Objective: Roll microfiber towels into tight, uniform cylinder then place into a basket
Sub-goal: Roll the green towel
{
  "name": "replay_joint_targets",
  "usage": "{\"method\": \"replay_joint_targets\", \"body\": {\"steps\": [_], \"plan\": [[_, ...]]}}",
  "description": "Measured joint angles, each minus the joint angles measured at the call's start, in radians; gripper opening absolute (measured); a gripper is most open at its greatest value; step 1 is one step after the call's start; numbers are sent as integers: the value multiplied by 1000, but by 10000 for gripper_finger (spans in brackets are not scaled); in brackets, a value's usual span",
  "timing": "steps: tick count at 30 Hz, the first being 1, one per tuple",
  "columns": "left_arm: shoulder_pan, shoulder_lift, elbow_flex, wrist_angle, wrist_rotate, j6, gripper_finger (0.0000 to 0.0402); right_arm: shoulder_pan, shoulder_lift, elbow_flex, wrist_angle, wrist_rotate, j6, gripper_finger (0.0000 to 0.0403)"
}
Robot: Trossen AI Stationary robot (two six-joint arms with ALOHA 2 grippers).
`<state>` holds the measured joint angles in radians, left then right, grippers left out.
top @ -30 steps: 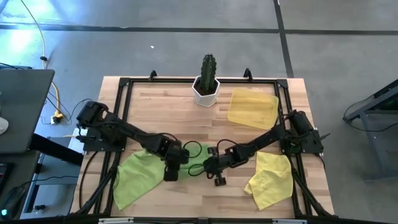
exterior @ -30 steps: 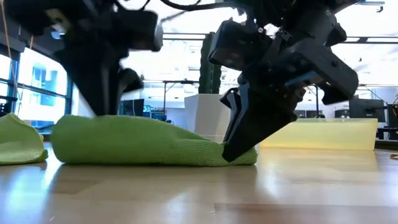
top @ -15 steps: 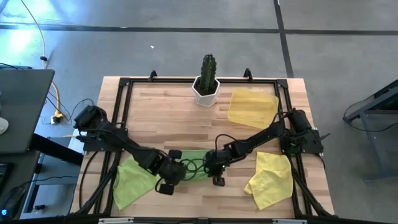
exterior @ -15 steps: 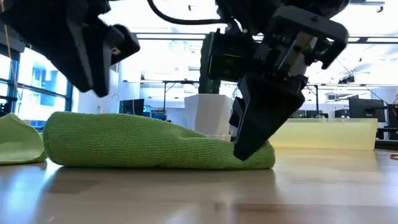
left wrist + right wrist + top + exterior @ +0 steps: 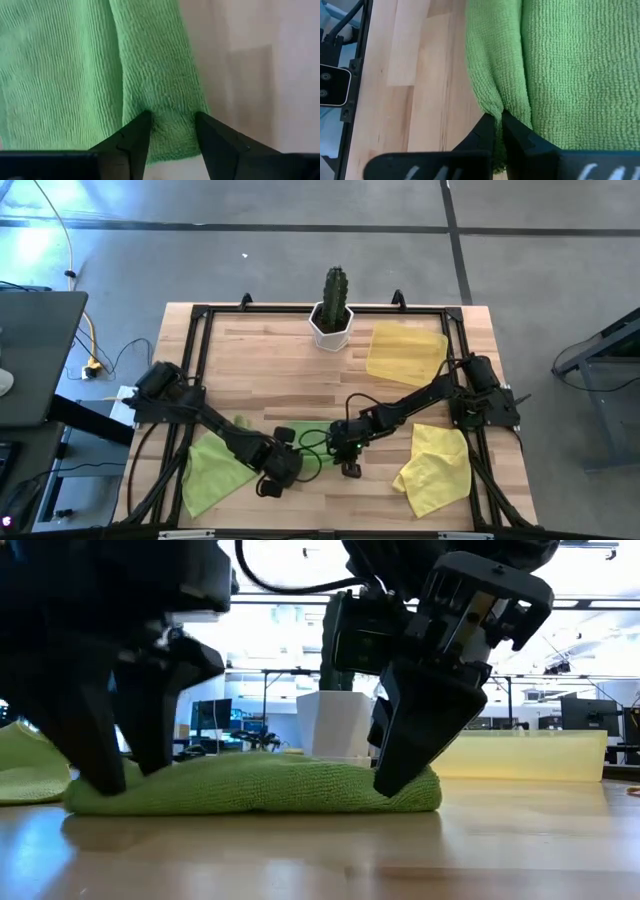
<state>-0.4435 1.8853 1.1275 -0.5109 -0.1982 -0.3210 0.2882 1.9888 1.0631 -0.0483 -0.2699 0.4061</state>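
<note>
A lime-green towel [image 5: 312,448] lies partly rolled on the table's near middle, a long low roll in the low view [image 5: 260,785]. My left gripper [image 5: 283,467] stands on its left end and my right gripper [image 5: 345,452] on its right end, the left part open around the cloth, the right shut on it. A second lime-green towel [image 5: 212,470] lies crumpled at the near left. A bright yellow towel [image 5: 435,470] lies crumpled at the near right. The pale yellow basket [image 5: 407,355] rests flat at the far right. My left gripper [image 5: 172,120] has the rolled fold at the towel's left end [image 5: 170,100] between its two fingers, which come from above and lie across the roll. The cloth puckers between the fingertips. The roll rests on the table. My right gripper [image 5: 498,117] pinches a narrow fold at the towel's right end [image 5: 495,102] between its nearly closed fingertips. The fingers [image 5: 400,755] slant down from above. The cloth lies on the table below them.
A white hexagonal cactus pot [image 5: 331,325] stands at the far middle, left of the basket. A black frame [image 5: 195,360] runs around the wooden tabletop. Bare wood lies between the roll and the pot.
My left gripper has gone toward the table's near edge and come down on the towel's left end. My right gripper has tipped more upright at the right end. The towel has flattened at the left under the left gripper.
</note>
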Motion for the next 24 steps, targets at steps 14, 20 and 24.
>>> {"method": "replay_joint_targets", "body": {"steps": [14,20,24], "plan": [[10,60,7,7,85,-226,147,0,-11,1,-1,1,-79,82],[3,60,6,20,97,-226,99,-2,-63,-3,-24,22,-188,104],[7,60,6,31,139,-217,60,16,-107,-4,-39,51,-298,106]]}}
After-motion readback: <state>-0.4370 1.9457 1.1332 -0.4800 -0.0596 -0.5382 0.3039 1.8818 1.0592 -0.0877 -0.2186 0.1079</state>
